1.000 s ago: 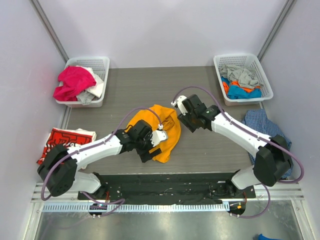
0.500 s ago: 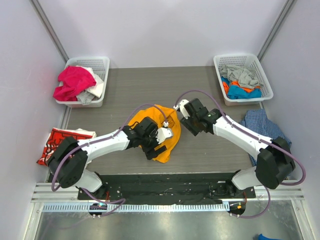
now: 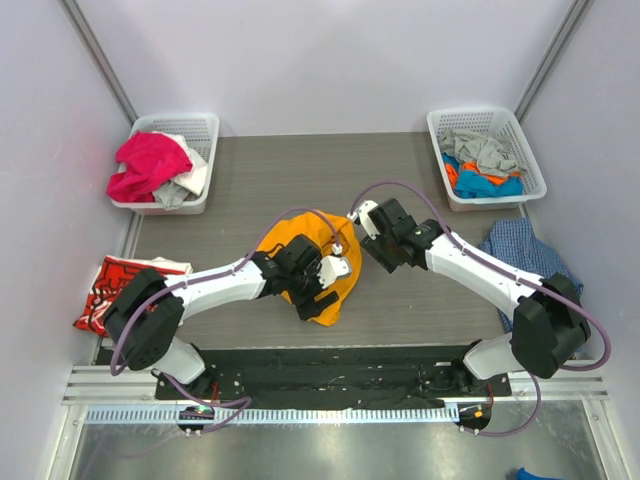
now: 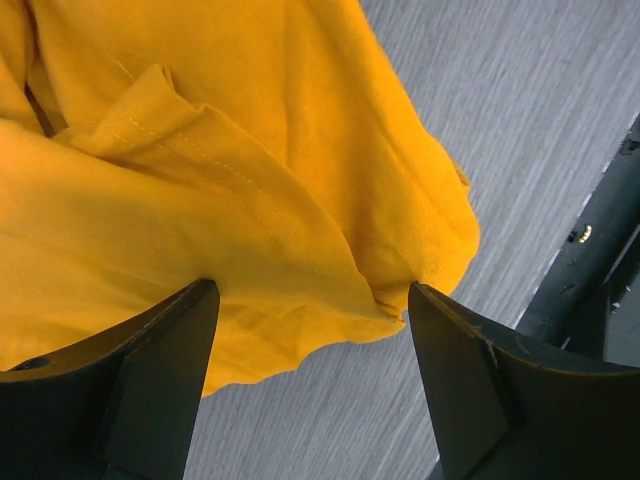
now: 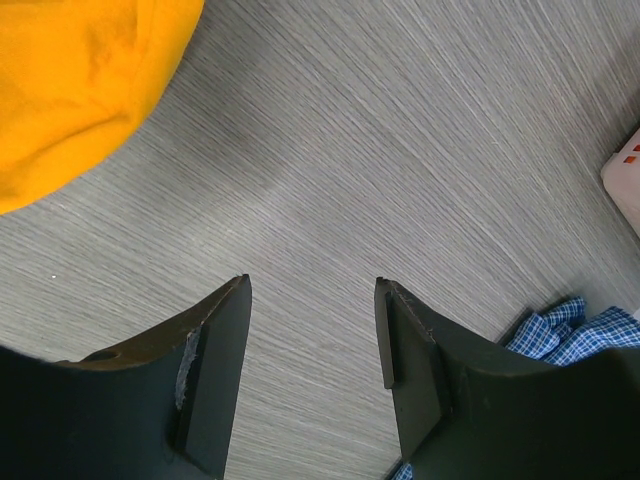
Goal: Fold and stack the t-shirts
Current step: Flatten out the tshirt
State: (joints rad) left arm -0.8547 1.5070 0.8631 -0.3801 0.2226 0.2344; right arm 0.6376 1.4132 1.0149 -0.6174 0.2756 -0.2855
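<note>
The orange-yellow t-shirt (image 3: 292, 248) lies crumpled in the middle of the table. My left gripper (image 3: 325, 288) hovers over its near right edge. In the left wrist view the shirt (image 4: 200, 180) fills the upper left, and its hem runs between the spread fingers of that gripper (image 4: 310, 295), which is open and grips nothing. My right gripper (image 3: 372, 250) hangs just right of the shirt. It is open (image 5: 312, 285) over bare tabletop, with a fold of the shirt (image 5: 70, 90) at the upper left. The red t-shirt (image 3: 128, 282) with white print lies at the table's left edge.
A white basket (image 3: 205, 128) with pink and white clothes stands at the back left. Another basket (image 3: 520, 130), back right, holds grey, blue and orange clothes. A blue checked cloth (image 3: 528, 250) (image 5: 560, 325) lies at the right edge. The dark rail (image 4: 590, 250) runs along the near side.
My left gripper has slid right over the orange shirt. My right gripper has barely moved.
</note>
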